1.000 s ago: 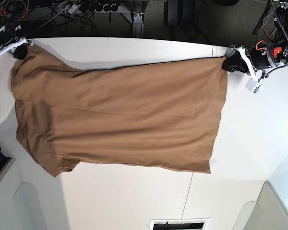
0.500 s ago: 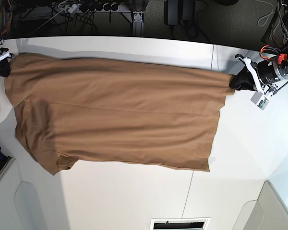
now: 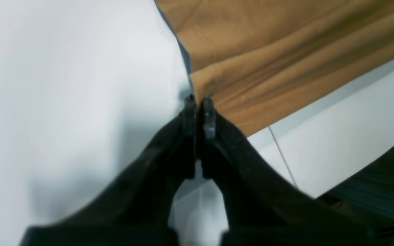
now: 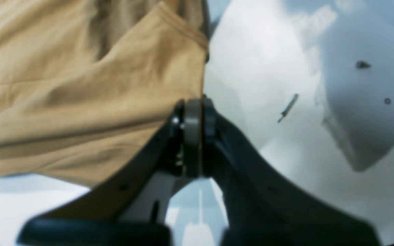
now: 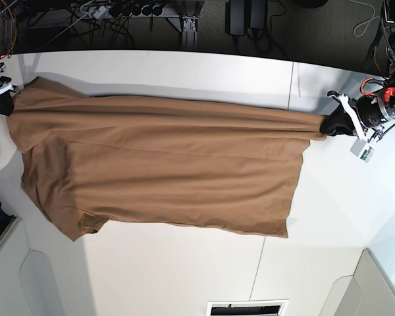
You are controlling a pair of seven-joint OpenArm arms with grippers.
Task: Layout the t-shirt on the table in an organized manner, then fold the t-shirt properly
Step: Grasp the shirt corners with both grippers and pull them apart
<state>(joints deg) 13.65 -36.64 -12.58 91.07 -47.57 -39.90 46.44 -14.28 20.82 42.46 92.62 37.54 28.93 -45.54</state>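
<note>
The tan t-shirt lies stretched across the white table, its far edge lifted and pulled taut between both arms. My left gripper at the base view's right is shut on the shirt's far hem corner; in the left wrist view the black fingertips pinch the cloth at its corner. My right gripper at the base view's left is shut on the far shoulder or sleeve corner; in the right wrist view its gripper clamps the hemmed cloth edge.
A dark seam crosses the table near the left gripper. Cables and dark equipment sit beyond the far table edge. A grey bin corner is at the near right. A small dark sliver lies on the table by the right gripper.
Both grippers have moved toward the near side and outward, dragging the shirt's far edge with them. The far edge is now stretched tauter and narrower, with long tension folds.
</note>
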